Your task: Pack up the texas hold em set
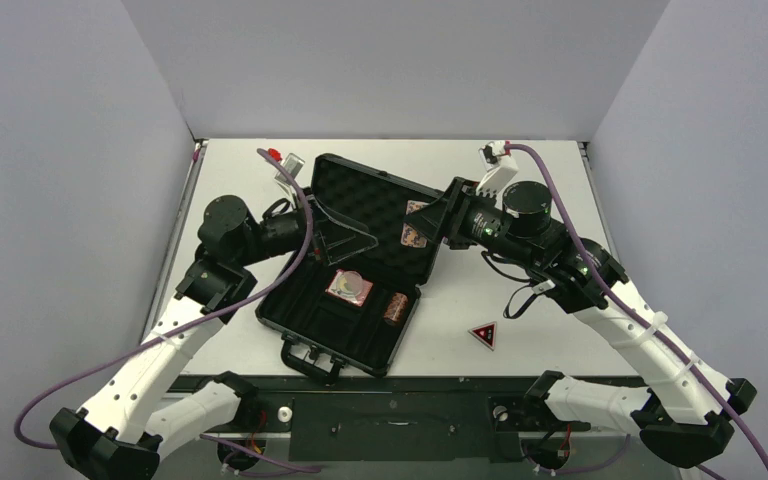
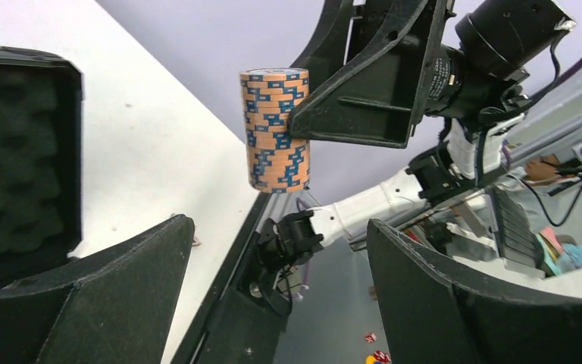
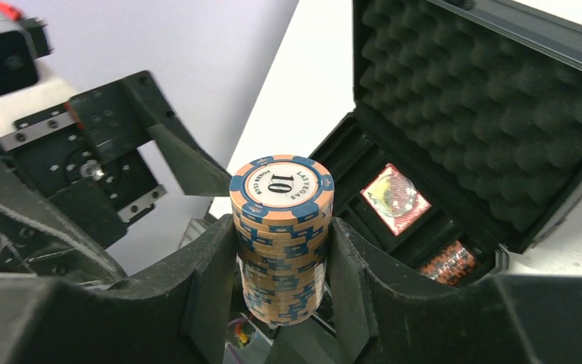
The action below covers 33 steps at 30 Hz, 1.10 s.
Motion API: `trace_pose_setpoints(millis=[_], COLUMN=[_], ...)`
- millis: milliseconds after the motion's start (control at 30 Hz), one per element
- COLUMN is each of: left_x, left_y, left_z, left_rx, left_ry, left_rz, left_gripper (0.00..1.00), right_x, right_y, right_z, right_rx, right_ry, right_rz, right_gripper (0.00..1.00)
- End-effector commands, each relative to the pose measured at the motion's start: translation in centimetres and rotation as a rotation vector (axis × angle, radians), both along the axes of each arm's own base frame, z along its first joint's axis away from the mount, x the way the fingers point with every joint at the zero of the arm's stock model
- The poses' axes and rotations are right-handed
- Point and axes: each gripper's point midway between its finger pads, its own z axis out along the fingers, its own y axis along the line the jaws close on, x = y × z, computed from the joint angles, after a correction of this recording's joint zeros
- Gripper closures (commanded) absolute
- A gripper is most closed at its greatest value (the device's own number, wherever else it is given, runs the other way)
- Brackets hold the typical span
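Note:
The black case [image 1: 332, 343] lies open mid-table, its foam lid [image 1: 370, 203] leaning back. A pink card box [image 1: 349, 287] and one reddish-brown chip roll [image 1: 396, 307] lie in its base. My right gripper [image 1: 430, 225] is shut on the second chip roll [image 3: 282, 227] and holds it upright in the air above the case, in front of the lid. My left gripper [image 2: 280, 258] is open and empty, just left of that roll [image 2: 275, 129] and facing it. The small red-black triangle [image 1: 483, 334] lies on the table right of the case.
The case handle [image 1: 310, 357] points to the near table edge. White tabletop [image 1: 530, 290] lies right of the case, under my right arm. Grey walls enclose the table on three sides. The card box [image 3: 395, 199] and the packed roll [image 3: 447, 263] show below the lid.

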Motion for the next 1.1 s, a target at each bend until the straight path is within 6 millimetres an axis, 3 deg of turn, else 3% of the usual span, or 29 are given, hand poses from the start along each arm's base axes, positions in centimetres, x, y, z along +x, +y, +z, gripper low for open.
trace_pose_setpoints(millis=[0,267,600,833,1000,1067], left_x=[-1.5,-1.7,-2.5,-2.7,-2.6,-2.5], left_y=[-1.5,-3.4,-5.4,-5.6,-5.4,-5.3], left_z=[4.2,3.5,4.2,4.0,3.7,3.5], left_rx=[-0.099,-0.085,-0.125,-0.123,-0.103,-0.091], left_ry=[-0.093,-0.062,-0.059,-0.055,-0.049,-0.044], left_rz=[-0.107,-0.142,-0.193,-0.197,-0.174,-0.160], left_gripper=[0.18,0.21,0.30,0.44,0.46,0.41], right_x=[-1.1,-2.6,-3.5,-3.9,-4.0,-3.9], right_y=[1.6,2.6,3.3,3.7,3.9,3.9], right_z=[7.5,8.4,7.5,6.9,6.5,6.2], right_rx=[0.184,0.229,0.205,0.187,0.164,0.153], right_ry=[-0.175,-0.194,-0.174,-0.166,-0.160,-0.160], right_rz=[0.116,0.200,0.240,0.256,0.268,0.268], right_gripper=[1.00,1.00,1.00,1.00,1.00,1.00])
